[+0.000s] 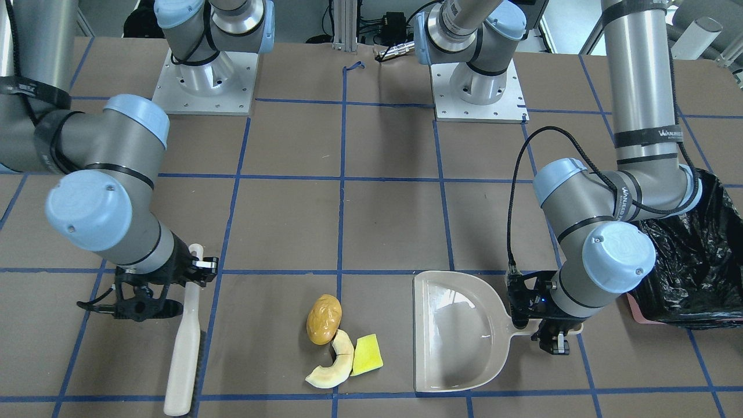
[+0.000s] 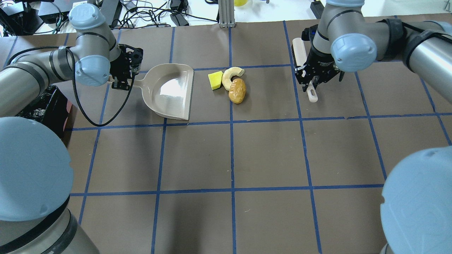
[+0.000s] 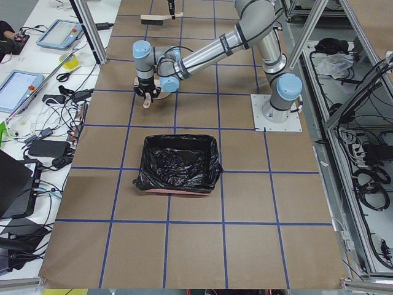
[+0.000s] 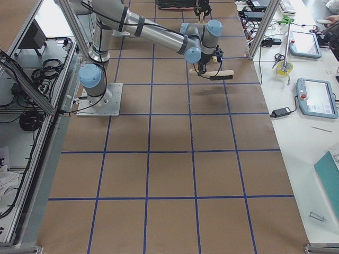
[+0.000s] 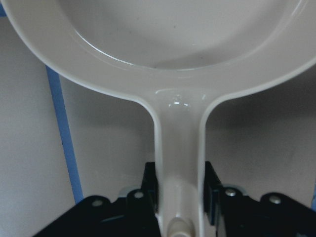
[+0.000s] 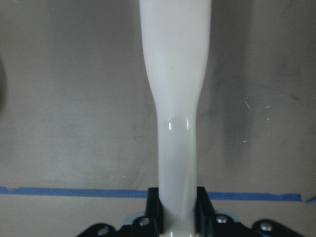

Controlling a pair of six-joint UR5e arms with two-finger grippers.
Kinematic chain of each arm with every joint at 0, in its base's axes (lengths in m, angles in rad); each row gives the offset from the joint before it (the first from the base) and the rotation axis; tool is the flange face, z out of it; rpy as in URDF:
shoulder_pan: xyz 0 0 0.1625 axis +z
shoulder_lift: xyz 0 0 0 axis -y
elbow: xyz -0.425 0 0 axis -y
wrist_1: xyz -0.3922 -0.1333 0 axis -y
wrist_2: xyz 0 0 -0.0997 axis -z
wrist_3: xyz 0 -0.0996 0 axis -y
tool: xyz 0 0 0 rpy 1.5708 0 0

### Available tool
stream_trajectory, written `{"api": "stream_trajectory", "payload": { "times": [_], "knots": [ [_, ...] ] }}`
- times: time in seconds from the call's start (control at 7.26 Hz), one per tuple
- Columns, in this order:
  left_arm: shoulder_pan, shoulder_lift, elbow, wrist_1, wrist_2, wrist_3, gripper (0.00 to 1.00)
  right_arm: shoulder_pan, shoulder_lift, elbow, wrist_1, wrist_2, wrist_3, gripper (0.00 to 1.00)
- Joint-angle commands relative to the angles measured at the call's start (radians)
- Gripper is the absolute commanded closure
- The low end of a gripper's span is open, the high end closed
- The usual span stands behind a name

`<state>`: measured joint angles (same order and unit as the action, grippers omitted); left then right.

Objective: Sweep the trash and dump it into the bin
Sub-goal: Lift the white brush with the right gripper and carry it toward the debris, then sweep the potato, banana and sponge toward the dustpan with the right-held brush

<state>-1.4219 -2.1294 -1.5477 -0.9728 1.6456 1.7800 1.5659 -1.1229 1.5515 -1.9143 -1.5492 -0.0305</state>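
Front-facing view: the left gripper (image 1: 548, 332) pinches the handle of a beige dustpan (image 1: 455, 331) that lies flat on the table (image 1: 389, 220), which is brown and marked with a blue tape grid (image 1: 341, 180). The pan's straight open edge faces the trash. An orange-brown potato-like oval (image 1: 324, 319), a pale crescent rind (image 1: 334, 364) and a yellow wedge (image 1: 367, 355) sit huddled together, the wedge nearest the pan but apart from it. Beyond them, the right gripper (image 1: 174, 281) clamps the handle of a white brush (image 1: 184, 348). The bin (image 1: 641, 310), pink and lined with a crinkly black bag (image 1: 696, 261), stands behind the left arm. A dark strap (image 1: 647, 136) on that arm bears white lettering that seems to begin "WANJ"; the rest is too small to read.

Overhead view: the trash lies between dustpan and brush, nearer the pan.

Left side view: the bin sits on its own, well apart from the dustpan.

Right side view: the near arm holds the brush low over the table.

Left wrist view: black fingers (image 5: 149, 187) press both sides of the dustpan handle.

Right wrist view: fingers (image 6: 153, 205) squeeze the brush handle.
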Motion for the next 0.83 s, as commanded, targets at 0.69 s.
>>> {"api": "stream_trajectory", "payload": {
  "times": [0.69],
  "knots": [
    [-0.006,-0.004,0.000,0.000,0.029,-0.002,1.00,0.201,0.123,-0.108,0.003,0.006,0.225,1.00]
  ]
}}
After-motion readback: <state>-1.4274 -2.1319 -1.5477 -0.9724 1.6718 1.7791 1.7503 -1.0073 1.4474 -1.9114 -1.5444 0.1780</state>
